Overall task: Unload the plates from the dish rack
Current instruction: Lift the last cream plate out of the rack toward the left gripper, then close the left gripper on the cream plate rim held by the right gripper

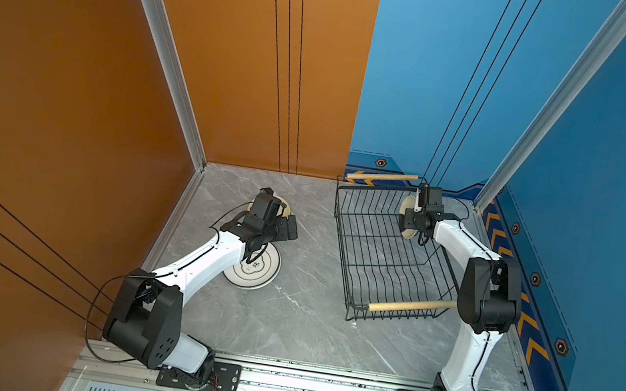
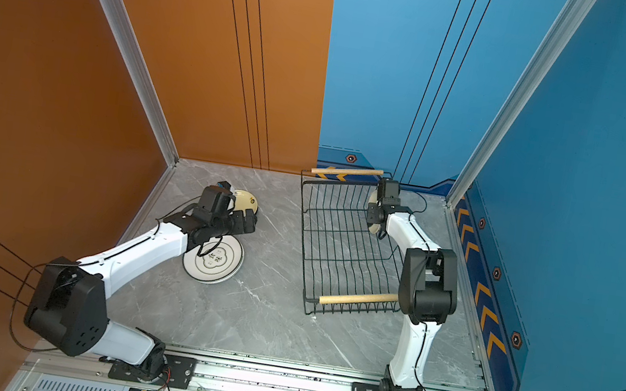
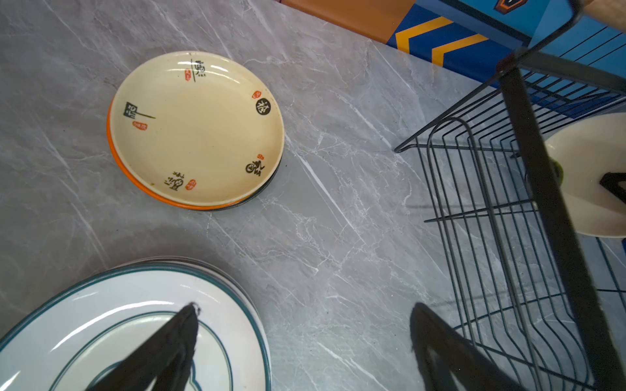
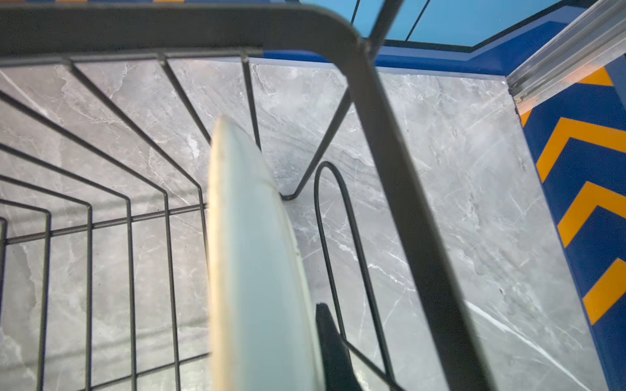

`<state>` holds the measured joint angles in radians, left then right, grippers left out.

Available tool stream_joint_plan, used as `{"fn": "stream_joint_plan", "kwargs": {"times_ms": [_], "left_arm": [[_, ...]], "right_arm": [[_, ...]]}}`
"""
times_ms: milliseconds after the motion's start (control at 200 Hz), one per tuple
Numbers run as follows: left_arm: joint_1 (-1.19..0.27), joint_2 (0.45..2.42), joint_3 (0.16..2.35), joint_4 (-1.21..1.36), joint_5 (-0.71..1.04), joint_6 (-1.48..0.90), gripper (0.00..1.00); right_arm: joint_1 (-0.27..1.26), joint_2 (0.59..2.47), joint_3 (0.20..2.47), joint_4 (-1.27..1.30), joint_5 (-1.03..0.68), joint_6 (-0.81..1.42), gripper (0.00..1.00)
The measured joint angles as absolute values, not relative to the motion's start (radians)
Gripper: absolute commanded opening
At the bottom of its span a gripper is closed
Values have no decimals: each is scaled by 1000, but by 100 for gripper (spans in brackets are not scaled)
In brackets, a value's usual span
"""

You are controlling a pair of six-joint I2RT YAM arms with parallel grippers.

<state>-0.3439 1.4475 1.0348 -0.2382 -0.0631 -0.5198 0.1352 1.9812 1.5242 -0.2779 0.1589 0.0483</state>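
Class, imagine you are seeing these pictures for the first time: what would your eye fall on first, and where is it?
The black wire rack on the right, nearly bare: one cream plate stands upright at its far end, pinched by the right gripper. On the left two piles lie flat, a small stack topped in cream and a white stack nearer the arm bases, with the open left gripper above them.
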Motion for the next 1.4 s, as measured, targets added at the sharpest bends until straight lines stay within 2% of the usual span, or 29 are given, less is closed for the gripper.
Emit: {"fn": "stream_joint_plan", "kwargs": {"times_ms": [365,561,691,1036,1212,1402], "left_arm": [[-348,1460,1136,-263,-32,-520,98],[-363,1480,1189,-271,13,-520,98],[-399,1482,1215,-274,33,-520,98],[-472,1489,1265,-235,89,-524,98],[-474,1513,1265,-189,134,-542,98],[-474,1523,1264,-128,189,-567,98]], "right_arm": [[136,1718,1389,-255,125,50,0],[137,1464,1175,-65,75,107,0],[144,1376,1071,89,27,207,0],[203,1380,940,368,-165,684,0],[262,1466,948,405,-284,914,0],[358,1556,976,403,-372,1032,0]]}}
